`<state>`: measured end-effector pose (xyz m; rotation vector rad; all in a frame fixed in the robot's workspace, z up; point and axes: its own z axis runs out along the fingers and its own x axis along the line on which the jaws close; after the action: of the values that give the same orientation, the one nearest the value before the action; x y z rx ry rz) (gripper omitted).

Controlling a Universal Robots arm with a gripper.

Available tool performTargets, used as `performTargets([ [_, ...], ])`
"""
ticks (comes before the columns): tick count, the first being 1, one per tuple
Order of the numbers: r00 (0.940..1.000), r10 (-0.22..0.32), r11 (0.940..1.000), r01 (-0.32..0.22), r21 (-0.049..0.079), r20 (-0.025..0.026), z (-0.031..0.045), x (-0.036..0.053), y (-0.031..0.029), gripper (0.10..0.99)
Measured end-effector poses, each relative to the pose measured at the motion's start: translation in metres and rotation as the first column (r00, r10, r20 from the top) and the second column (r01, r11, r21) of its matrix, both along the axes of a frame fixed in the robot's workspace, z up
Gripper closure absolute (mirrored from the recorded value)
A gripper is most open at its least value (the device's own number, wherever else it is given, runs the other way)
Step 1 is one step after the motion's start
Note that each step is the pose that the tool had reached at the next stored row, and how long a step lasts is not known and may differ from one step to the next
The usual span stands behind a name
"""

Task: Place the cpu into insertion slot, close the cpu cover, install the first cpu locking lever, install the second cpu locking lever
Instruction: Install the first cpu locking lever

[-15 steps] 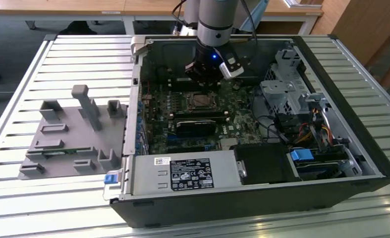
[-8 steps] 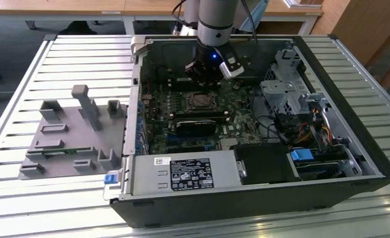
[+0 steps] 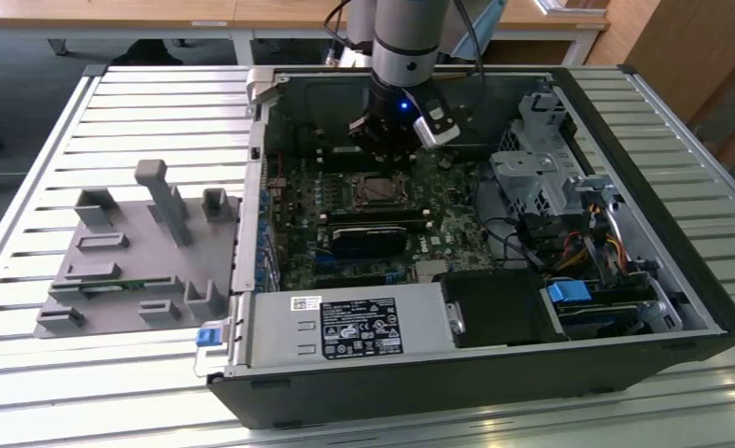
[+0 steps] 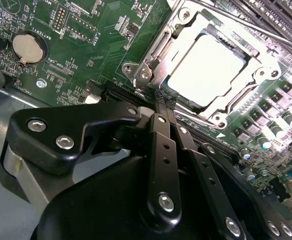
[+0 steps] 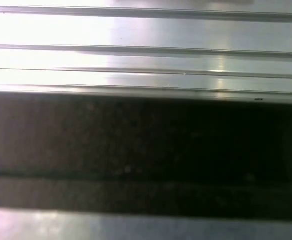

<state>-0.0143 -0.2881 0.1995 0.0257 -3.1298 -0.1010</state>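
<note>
The cpu (image 4: pixel 205 70) — a pale, glossy square — sits in the insertion slot (image 4: pixel 178 37), framed by the cpu cover (image 4: pixel 245 95); the gripper's (image 4: pixel 161 102) jaws are clenched together, holding nothing.

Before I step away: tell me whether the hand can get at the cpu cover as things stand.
Probably yes. The hand sits right at the edge of the cpu cover, which frames the cpu; nothing lies between them.

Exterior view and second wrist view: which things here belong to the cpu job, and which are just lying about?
Belong to the job:
- cpu, seated in the insertion slot
- cpu cover, down around the chip
- tool, shut, tips at the socket's edge

Just lying about:
- grey fixture block on the slatted table
- coin battery
- power supply
</note>
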Motion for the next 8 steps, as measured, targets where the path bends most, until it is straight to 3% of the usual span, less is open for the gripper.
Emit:
performTargets([
  [8, 1.0, 0.0, 0.9997, 0.0, -0.026, -0.0006, -0.0013, -0.0001, 0.0, 0.98],
])
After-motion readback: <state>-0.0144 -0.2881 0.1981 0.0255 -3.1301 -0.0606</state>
